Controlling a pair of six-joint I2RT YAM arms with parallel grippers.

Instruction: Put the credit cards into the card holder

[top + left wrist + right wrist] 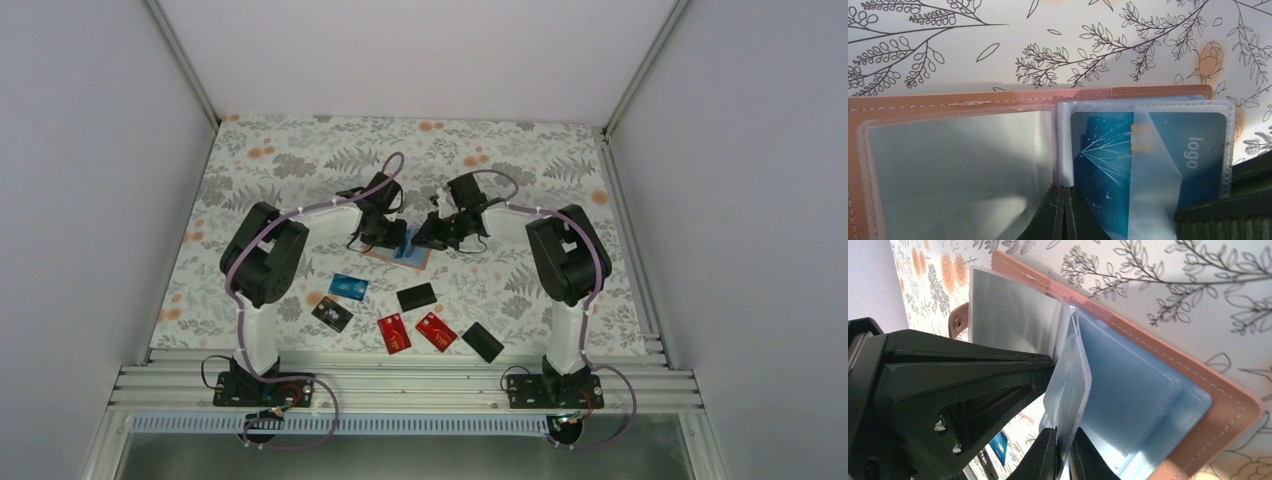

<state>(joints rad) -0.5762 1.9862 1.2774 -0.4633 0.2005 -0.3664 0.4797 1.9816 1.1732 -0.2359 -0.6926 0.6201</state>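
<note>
The tan card holder [378, 253] lies open in the middle of the table, its clear sleeves facing up [923, 102]. A blue credit card [1105, 160] sits inside a right-hand sleeve. My left gripper [1064, 192] is shut, its tip resting on the sleeves' centre fold. My right gripper [1063, 440] is shut on one clear sleeve [1070, 385], which stands up off the holder. Loose credit cards lie nearer the arm bases: a blue one [348, 287], two red [394, 333] [436, 331] and three black [332, 314] [417, 296] [482, 341].
The flowered table cover [300, 160] is walled by white panels on the left, right and back. A metal rail [420, 375] runs along the near edge by the arm bases. In the right wrist view the left gripper's black body [948, 385] fills the left side.
</note>
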